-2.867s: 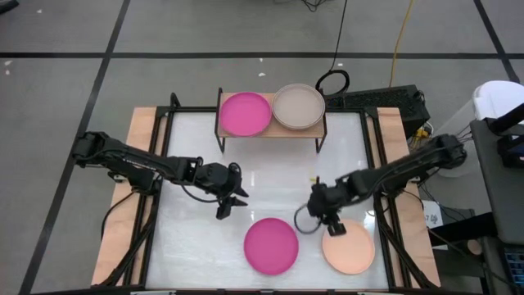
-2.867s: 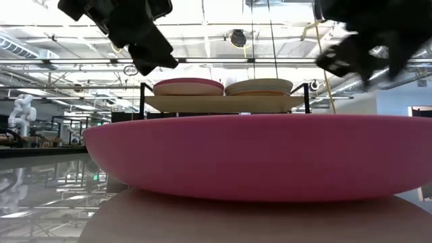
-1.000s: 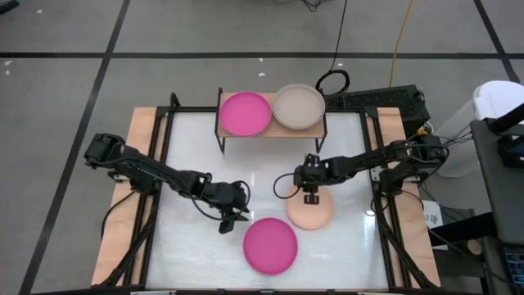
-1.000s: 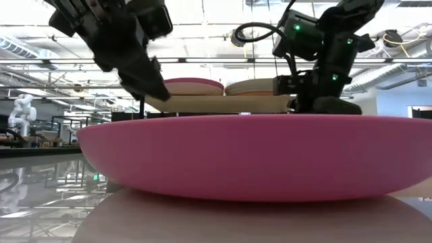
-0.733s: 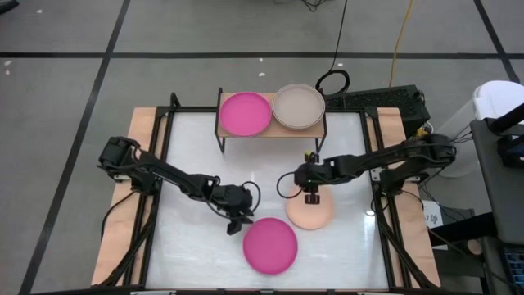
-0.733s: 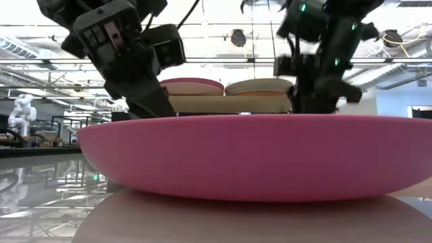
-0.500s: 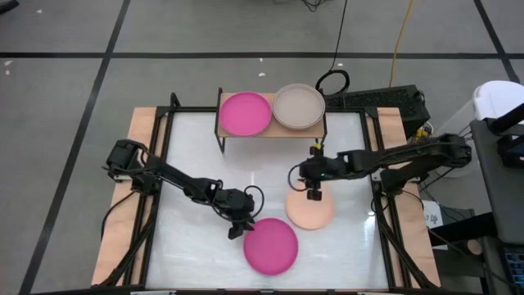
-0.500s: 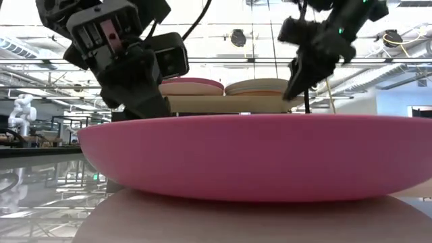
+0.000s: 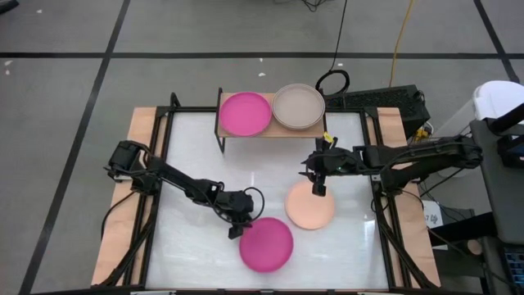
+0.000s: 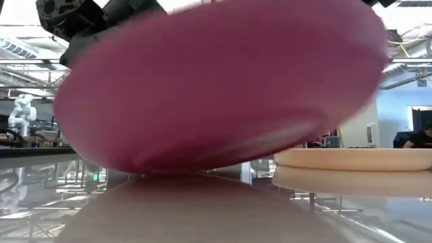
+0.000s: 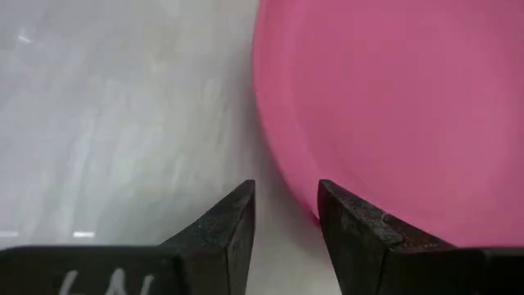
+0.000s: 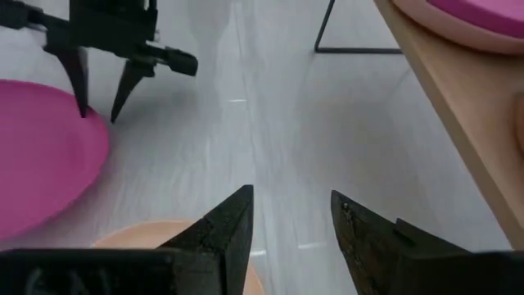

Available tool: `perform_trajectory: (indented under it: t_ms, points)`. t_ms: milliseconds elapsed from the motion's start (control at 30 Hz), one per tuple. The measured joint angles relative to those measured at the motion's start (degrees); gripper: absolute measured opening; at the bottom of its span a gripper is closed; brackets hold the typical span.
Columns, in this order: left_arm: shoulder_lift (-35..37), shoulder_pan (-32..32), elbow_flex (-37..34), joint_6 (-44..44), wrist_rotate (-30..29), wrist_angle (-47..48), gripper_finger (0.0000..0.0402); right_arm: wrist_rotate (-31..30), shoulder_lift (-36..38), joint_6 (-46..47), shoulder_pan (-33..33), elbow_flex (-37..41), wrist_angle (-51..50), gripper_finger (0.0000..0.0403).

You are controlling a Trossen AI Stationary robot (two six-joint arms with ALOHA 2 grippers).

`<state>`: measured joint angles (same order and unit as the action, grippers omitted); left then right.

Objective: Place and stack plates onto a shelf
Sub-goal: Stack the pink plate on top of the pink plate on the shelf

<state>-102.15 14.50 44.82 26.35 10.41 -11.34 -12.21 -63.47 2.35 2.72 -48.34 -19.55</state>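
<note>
A magenta plate [image 9: 268,246] sits near the table's near edge and stands tilted in the low view [image 10: 216,88]. My left gripper [image 9: 237,225] is open at its far-left rim, one finger at the rim and the other over bare table [image 11: 285,192]. A peach plate [image 9: 311,209] lies flat to its right. My right gripper [image 9: 318,187] hangs open above the peach plate's far rim and touches nothing [image 12: 292,197]. The shelf [image 9: 274,131] at the far side carries a magenta plate [image 9: 245,113] and a beige stack [image 9: 298,106]. My left gripper meets the magenta plate only at its far-left rim [image 11: 307,201], where one finger [image 11: 352,225] stands against the rim from above, slanting down. The other finger is outside the plate. The plate is tilted, with only one edge resting on the table in the low view.
The white table top [image 9: 196,156] is framed by black rails and wooden side boards [image 9: 143,123]. Open surface lies between the shelf and the two loose plates. The shelf's thin black leg [image 12: 327,33] stands ahead of my right gripper.
My left gripper moved toward the near edge and down to the magenta plate's rim; the plate tipped up from lying flat and shifted slightly left. My right gripper rose and drew back toward the far edge, away from the peach plate, which moved toward the far edge and left.
</note>
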Motion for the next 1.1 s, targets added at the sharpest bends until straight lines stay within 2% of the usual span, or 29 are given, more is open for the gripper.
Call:
perform_trajectory:
  t_ms: [67, 167, 233, 267, 400, 600, 867, 1100]
  points:
    - [0.04, 0.0, 0.02, -1.44, -0.33, 0.77, 0.0116, 0.0, 0.01, 0.0, 0.0, 0.0, 0.13, 0.0148]
    - [0.04, 0.0, 0.01, -2.95, -0.26, 1.82, 0.0061, 0.0, 0.01, -0.03, 0.0, 0.0, 0.16, 0.0148]
    - [0.07, -0.14, 0.05, -3.44, 1.48, 1.4, 0.0021, 0.0, 0.01, -0.05, 0.0, 0.0, 0.29, 0.0148]
    - [0.18, -0.24, 0.13, -4.05, 2.15, 1.37, 0.0014, 0.0, 0.01, -0.11, 0.0, 0.0, 0.31, 0.0148]
    - [1.99, -0.85, -0.08, -5.26, 2.67, 2.01, 0.0006, 0.02, 0.01, -0.22, 0.0, 0.0, 0.53, 0.0148]
    - [10.69, -2.2, -0.11, -8.03, 0.09, 7.68, 0.0003, 0.16, 0.01, -0.25, 0.0, 0.0, 0.43, 0.0148]
    - [28.37, -6.71, -0.09, -13.96, -8.09, 19.33, 0.0, 0.2, 0.01, -1.52, 0.0, 0.0, 1.14, 0.0148]
    - [43.35, -16.7, -0.06, -19.71, -10.61, 22.21, 0.0, 0.22, 0.01, -1.53, 0.0, 0.0, 1.47, 0.0148]
